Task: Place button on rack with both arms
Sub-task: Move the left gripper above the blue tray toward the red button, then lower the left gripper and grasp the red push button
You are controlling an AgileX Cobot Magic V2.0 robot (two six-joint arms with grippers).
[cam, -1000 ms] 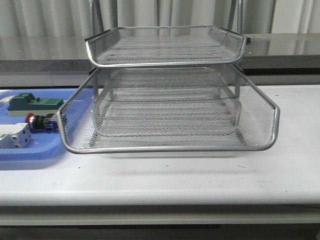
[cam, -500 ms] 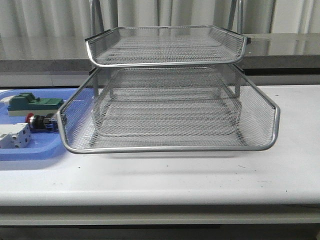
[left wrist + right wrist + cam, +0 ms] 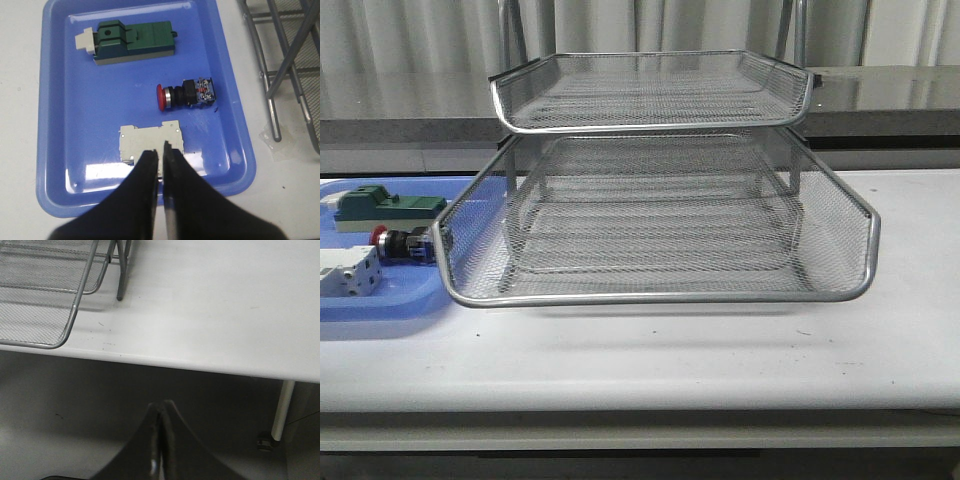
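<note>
Blue tray (image 3: 380, 300) far left on table (image 3: 720, 350): green block (image 3: 390, 208), white terminal block (image 3: 348, 272), button (image 3: 402, 243) between them, lying flat, long axis left-right, red head toward left, blue block toward rack (image 3: 660, 215). Left gripper (image 3: 161, 157) above tray, fingers nearly closed, empty. Right gripper (image 3: 161, 415) off table edge, closed, empty.

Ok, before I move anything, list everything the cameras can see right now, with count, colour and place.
button: one, red head, black body, blue rear; lying in the blue tray.
green block: one, green with a white end; in the tray.
terminal block: one, white; in the tray, nearest the left gripper.
blue tray: one, blue; on the table left of the rack.
rack: one, silver wire mesh; middle of the table.
table: one, white.
left gripper: black, closed, above the tray.
right gripper: black, closed, off the table edge.
</note>
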